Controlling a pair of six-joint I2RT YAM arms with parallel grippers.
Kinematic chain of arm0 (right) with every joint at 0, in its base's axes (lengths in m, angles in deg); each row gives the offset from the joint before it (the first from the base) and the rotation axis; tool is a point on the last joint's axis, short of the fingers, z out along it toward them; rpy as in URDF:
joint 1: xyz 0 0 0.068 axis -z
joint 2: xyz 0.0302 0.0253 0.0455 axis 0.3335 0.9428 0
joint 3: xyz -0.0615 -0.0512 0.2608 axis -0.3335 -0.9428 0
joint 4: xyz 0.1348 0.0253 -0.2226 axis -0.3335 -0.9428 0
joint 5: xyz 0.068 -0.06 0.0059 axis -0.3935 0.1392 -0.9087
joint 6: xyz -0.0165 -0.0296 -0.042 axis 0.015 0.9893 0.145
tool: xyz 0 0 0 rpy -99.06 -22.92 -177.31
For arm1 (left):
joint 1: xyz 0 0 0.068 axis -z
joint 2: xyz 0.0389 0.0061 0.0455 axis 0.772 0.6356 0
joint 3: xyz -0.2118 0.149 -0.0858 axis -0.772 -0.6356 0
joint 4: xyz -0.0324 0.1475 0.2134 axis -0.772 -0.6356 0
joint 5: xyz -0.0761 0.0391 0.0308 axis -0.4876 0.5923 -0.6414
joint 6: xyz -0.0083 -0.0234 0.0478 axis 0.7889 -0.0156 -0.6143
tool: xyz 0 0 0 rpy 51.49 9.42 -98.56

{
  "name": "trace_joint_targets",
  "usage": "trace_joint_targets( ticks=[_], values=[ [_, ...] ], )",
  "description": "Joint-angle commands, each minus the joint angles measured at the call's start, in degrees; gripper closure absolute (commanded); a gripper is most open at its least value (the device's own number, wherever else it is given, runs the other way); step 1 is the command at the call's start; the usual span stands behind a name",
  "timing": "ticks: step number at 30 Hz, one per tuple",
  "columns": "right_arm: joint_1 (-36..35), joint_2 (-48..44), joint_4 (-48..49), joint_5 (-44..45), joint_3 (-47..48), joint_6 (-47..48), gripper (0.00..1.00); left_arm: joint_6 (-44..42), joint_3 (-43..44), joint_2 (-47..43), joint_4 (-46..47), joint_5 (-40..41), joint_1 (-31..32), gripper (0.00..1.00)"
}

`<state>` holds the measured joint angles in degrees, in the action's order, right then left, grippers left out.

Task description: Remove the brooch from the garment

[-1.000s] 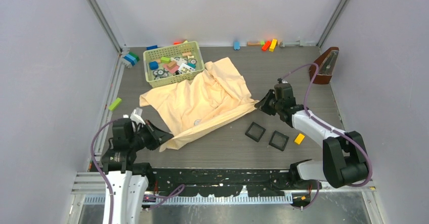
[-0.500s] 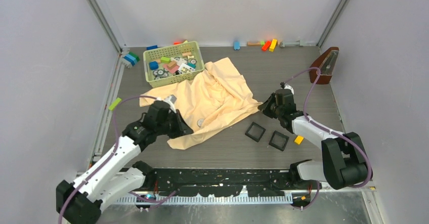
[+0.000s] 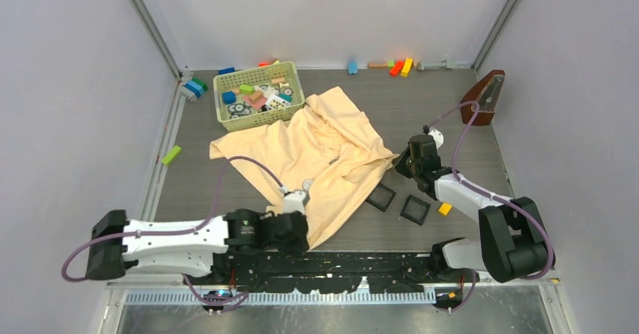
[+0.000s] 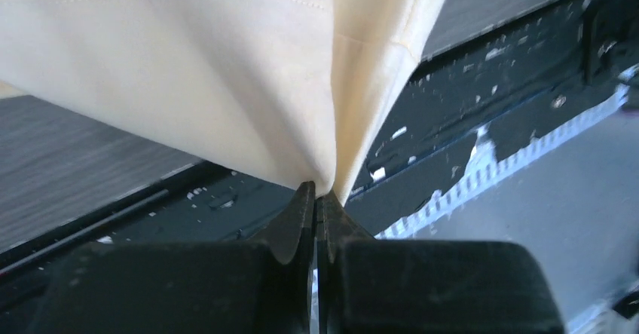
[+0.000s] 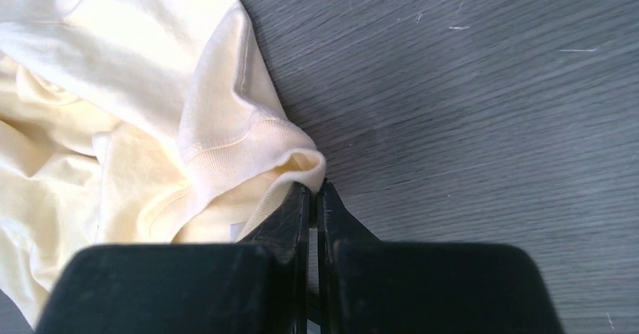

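The garment (image 3: 324, 149) is a pale yellow top spread from the basket toward the table's front edge. A tiny pale glinting spot on its lower middle looks like the brooch (image 3: 307, 185). My left gripper (image 3: 298, 232) lies low at the front edge, shut on the garment's near corner (image 4: 324, 85). In the left wrist view its jaws (image 4: 316, 194) pinch a fold of cloth. My right gripper (image 3: 401, 164) is shut on the ribbed edge (image 5: 249, 153) at the garment's right side. The cloth is nipped between the tips (image 5: 314, 187). The wrist views do not show the brooch.
Two black square trays (image 3: 380, 196) (image 3: 415, 209) sit right of the garment, with an orange block (image 3: 445, 207) beside them. A green basket (image 3: 258, 95) of blocks stands at the back left. A brown metronome (image 3: 482, 98) is at the right. A green block (image 3: 171, 154) lies at the left.
My left arm swung from the left side to the front centre, dragging the garment's near corner toward the front edge. The right gripper shifted slightly nearer with its edge of cloth.
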<state>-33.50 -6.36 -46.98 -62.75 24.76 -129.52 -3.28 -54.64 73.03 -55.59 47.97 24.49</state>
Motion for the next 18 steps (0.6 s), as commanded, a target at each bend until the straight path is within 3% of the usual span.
trace_joint_targets(
  ticks=[1,7,13,14,16,17,18],
  values=[
    [0.4,-4.1,1.0,6.7,-1.0,0.0,0.99,7.0,5.8,6.5,-3.1,12.5,12.0,1.0],
    [0.5,-6.2,0.1,8.8,-2.1,0.3,0.99,10.2,8.4,12.6,-4.2,14.7,17.8,1.0],
    [0.4,-12.0,-6.7,21.5,-2.9,-2.6,1.0,8.5,10.9,16.1,-2.7,13.8,21.8,0.97],
    [0.4,-13.7,-6.6,21.8,-3.9,-2.6,0.99,7.6,11.0,16.1,-2.2,13.7,21.8,0.87],
    [0.4,-16.1,-5.3,20.7,-5.2,-1.1,0.86,6.0,11.0,15.3,-2.0,14.4,21.7,0.57],
    [0.4,-17.3,-4.5,18.4,-5.9,-0.4,0.66,5.1,11.2,14.2,-2.2,15.1,21.7,0.44],
    [0.4,-17.8,-3.5,17.4,-6.2,0.5,0.57,4.1,11.4,12.7,-2.9,15.5,21.7,0.36]
  ],
)
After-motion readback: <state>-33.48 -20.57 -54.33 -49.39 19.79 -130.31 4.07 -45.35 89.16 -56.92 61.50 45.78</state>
